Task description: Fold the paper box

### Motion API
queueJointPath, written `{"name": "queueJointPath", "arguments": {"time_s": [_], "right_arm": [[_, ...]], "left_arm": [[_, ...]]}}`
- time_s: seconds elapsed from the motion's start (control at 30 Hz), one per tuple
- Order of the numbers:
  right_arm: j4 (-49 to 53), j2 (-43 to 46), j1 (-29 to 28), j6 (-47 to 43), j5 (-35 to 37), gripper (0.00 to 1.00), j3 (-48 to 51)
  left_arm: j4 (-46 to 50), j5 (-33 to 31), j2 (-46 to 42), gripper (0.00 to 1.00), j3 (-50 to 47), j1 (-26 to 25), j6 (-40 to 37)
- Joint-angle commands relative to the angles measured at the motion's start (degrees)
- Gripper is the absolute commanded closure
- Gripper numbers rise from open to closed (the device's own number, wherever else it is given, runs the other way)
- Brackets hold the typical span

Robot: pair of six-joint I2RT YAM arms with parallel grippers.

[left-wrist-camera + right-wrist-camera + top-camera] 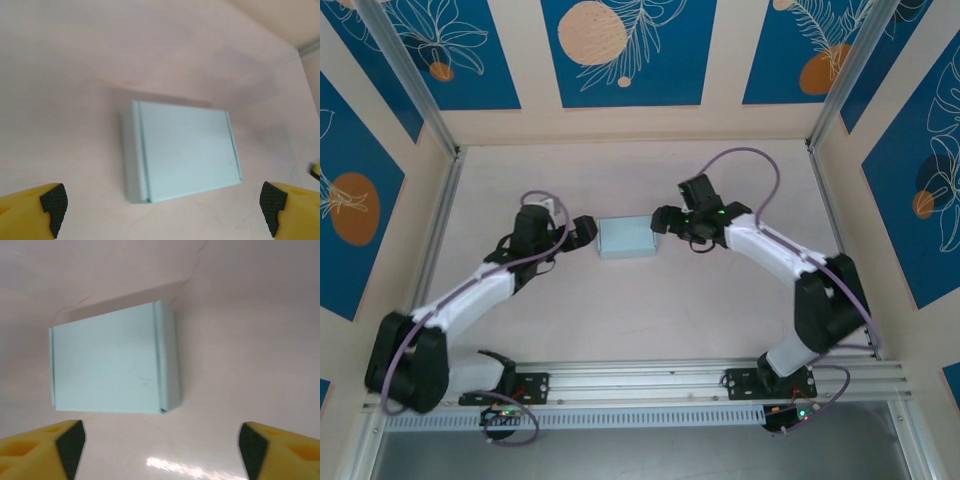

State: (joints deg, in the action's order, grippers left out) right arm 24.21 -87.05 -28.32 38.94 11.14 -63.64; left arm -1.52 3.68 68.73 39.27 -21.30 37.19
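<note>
between your left pincer (586,231) and right pincer (664,221), both spread apart and empty, the paper box (626,237) sits folded on the tabletop (620,320); expect light, crushable card, so pinch its short ends gently.

Soft even light, faint shadow behind the paper box (182,152), glare on the table (180,467), wrist views slightly soft

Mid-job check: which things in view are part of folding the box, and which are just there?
Part of the job:
paper box, already box-shaped, flat on the table
left gripper, jaws open, off the box
right gripper, jaws open, off the box

Just there:
patterned blue wall panels
aluminium rail at the near edge
</note>
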Motion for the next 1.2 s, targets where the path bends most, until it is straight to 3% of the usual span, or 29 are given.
{"name": "queueJointPath", "arguments": {"time_s": [0.0,0.07,0.17,0.43,0.6,0.83,1.17], "right_arm": [[4.95,7.09,3.24,-2.07,6.74,0.07,5.37],[4.87,11.85,4.98,-2.87,8.49,0.01,8.56],[3.57,18.95,7.03,-4.32,13.14,0.00,12.74],[-5.19,26.68,12.44,-10.68,18.63,0.00,20.10],[-21.83,27.32,11.85,-22.12,18.18,0.00,27.56],[-44.26,28.36,12.03,-33.34,11.80,0.00,38.17],[-54.86,25.61,16.56,-33.08,7.92,0.00,44.16]], "left_arm": [[7.13,-12.79,-8.07,0.00,-4.44,1.48,-7.28],[7.44,-17.46,-12.85,0.00,-6.79,2.09,-10.01],[4.06,-22.91,-18.45,0.00,-10.38,2.66,-15.54],[-21.93,-28.10,-23.20,0.00,-23.19,3.62,-36.90],[-29.83,-24.36,-18.47,0.00,-26.19,7.49,-40.60],[-36.67,-18.06,-11.05,0.00,-26.81,12.83,-40.01],[-48.68,-12.57,3.04,0.00,-26.47,16.77,-40.42]]}}
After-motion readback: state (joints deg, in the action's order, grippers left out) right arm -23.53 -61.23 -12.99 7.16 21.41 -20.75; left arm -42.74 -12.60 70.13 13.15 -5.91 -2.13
